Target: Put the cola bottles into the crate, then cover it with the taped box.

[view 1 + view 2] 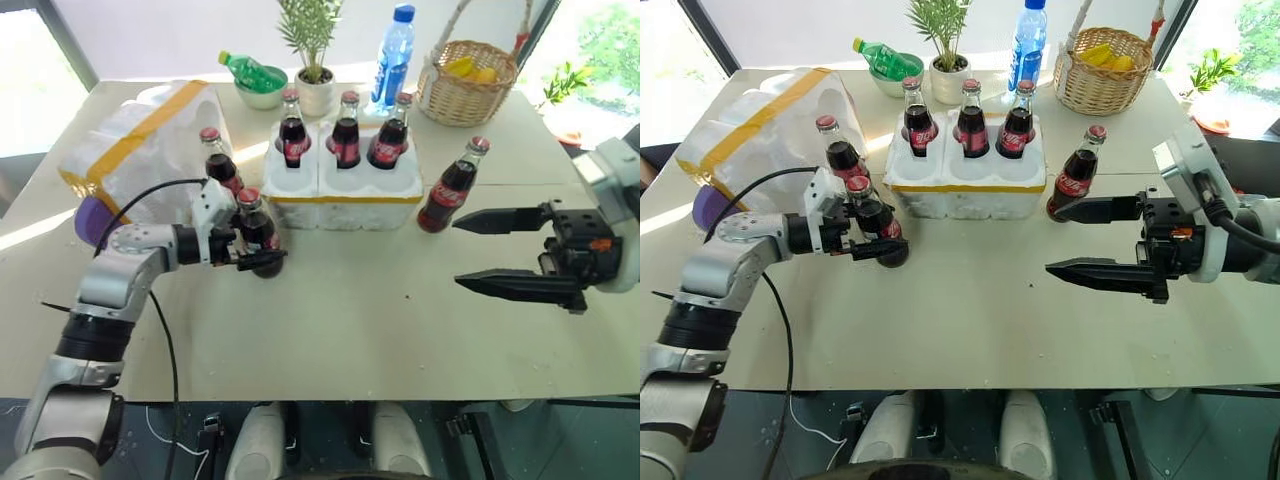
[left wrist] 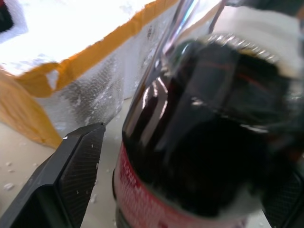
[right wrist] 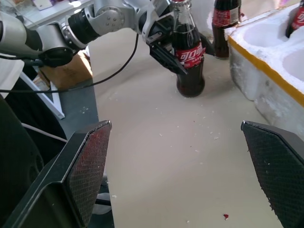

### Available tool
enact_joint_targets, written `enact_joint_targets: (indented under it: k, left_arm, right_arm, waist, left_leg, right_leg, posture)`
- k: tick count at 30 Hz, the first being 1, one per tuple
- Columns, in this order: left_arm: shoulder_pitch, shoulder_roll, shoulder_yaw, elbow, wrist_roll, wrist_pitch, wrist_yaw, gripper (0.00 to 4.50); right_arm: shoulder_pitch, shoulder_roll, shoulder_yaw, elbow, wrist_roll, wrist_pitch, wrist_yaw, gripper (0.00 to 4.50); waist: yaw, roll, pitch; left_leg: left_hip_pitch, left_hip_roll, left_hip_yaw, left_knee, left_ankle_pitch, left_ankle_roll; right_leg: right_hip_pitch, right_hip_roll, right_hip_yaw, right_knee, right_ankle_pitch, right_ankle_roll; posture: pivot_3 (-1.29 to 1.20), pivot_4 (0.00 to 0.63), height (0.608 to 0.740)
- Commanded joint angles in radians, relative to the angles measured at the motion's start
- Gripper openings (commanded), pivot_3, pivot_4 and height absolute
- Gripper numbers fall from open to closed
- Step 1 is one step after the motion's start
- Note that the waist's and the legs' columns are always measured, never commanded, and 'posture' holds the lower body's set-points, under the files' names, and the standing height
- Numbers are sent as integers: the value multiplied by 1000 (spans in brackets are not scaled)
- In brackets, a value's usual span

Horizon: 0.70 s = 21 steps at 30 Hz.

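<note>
Here the left gripper (image 1: 262,256) brackets a cola bottle (image 1: 257,222) standing on the table (image 1: 380,320) just in front of the crate's (image 1: 345,190) left corner, fingers either side of the label; whether the pads already press the glass is hard to tell. Three bottles stand in the crate's back wells, so the front wells wait open. The right gripper (image 1: 500,252) hovers spread and empty, with another bottle (image 1: 452,186) just beyond its upper finger. The taped box (image 1: 140,150) lies aside at the left, presumably kept for covering.
</note>
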Motion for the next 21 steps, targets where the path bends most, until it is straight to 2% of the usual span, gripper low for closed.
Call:
enact_joint_targets:
  k: [1, 5, 8, 12, 14, 17, 21]
  left_arm:
    - [-15, 22, 21, -41, -11, 3, -40, 2814]
    - [-34, 79, 68, -129, -106, 124, -94, 2861]
    - [-118, 72, 105, -171, -201, 236, -88, 2861]
    - [-322, -46, 119, -115, -267, 321, -6, 2861]
    - [-413, -126, 108, -49, -235, 302, 55, 2861]
    - [-534, -249, 61, 99, -100, 183, 184, 2861]
    - [-632, -360, 38, 296, 32, 65, 330, 2861]
  right_arm:
    - [-15, 2, -34, -13, 27, -11, -34, 4500]
    - [21, 15, -41, 14, -12, -48, -26, 4500]
    - [53, 26, -49, 32, -38, -77, -14, 4500]
    - [89, 48, -65, 33, -52, -106, -16, 4500]
    - [99, 58, -69, 27, -57, -117, -29, 4500]
    - [110, 78, -77, 14, -70, -130, -70, 4500]
    - [124, 97, -87, -9, -64, -132, -119, 4500]
  waist:
    - [0, 0, 0]
    - [0, -2, 1]
    - [7, -4, 2]
    - [30, -5, 3]
    - [32, -5, 3]
    - [27, -4, 3]
    - [21, -4, 3]
  left_leg:
    - [0, 0, 0, 0, 0, 0]
    - [0, 0, 0, 0, 0, 1]
    - [-1, 0, 0, 0, 0, 1]
    - [-2, -1, -2, 3, 0, 1]
    - [-2, -1, -3, 6, -1, 1]
    - [-1, -1, -3, 13, -3, 6]
    - [-1, -1, -2, 14, -4, 7]
  right_leg:
    - [0, 0, 0, 0, 0, 0]
    - [0, 0, 0, 0, 0, 0]
    - [0, 0, 0, 0, 0, 0]
    - [2, 0, -1, -1, 1, 3]
    - [4, 0, -1, -1, 2, 4]
    - [8, 1, -1, -1, 2, 6]
    - [8, 1, -1, -2, 3, 7]
  posture:
    - [0, 150, 740]
    - [0, 150, 740]
    - [0, 150, 740]
    - [0, 150, 740]
    - [0, 150, 740]
    - [0, 150, 740]
    - [0, 150, 740]
